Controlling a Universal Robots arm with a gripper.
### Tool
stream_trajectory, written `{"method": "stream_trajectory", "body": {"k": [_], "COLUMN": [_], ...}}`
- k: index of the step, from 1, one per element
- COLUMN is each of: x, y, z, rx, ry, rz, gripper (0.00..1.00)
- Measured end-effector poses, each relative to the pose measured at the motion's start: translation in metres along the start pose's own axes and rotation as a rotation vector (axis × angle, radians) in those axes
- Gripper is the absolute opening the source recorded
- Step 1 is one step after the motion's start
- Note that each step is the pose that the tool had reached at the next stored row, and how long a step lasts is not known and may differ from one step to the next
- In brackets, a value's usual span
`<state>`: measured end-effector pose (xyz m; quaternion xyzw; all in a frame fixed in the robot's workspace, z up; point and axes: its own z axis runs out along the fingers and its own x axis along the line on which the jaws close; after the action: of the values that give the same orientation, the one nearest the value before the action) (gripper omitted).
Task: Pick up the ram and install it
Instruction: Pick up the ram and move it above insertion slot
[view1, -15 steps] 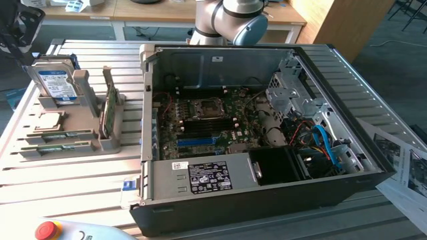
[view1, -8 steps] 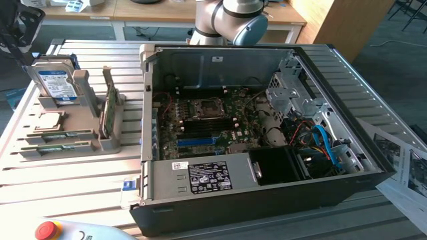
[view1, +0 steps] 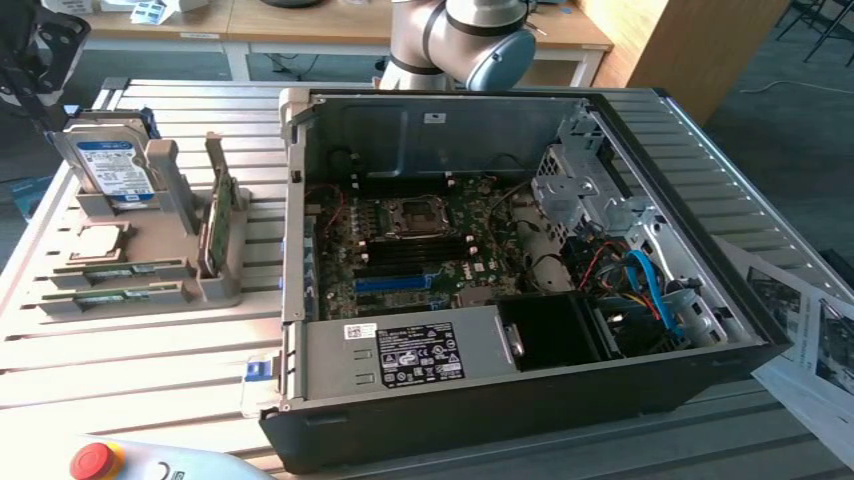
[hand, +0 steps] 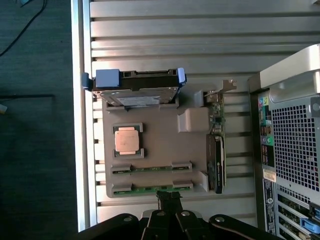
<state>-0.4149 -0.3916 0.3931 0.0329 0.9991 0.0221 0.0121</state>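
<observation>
Tool closed tight, holding nothing. The ram lies well below its tips, still slotted. Pickup and install both left

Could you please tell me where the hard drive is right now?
At the exterior view's left, the hard drive stands on edge in the parts holder, beside the processor chip.

The long thin circuit-board ram stick is green, the silver metal hard drive has a blue-white label, and the boxy computer case is black.
</observation>
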Motion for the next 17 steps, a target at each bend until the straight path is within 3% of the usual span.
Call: {"method": "stream_trajectory", "body": {"k": [17], "x": [-0.0001], "y": [-0.0004], "z": [0.0000], "rx": [-0.0034], "ry": [0.0069], "rz": [-0.153], "gripper": [0.10]}}
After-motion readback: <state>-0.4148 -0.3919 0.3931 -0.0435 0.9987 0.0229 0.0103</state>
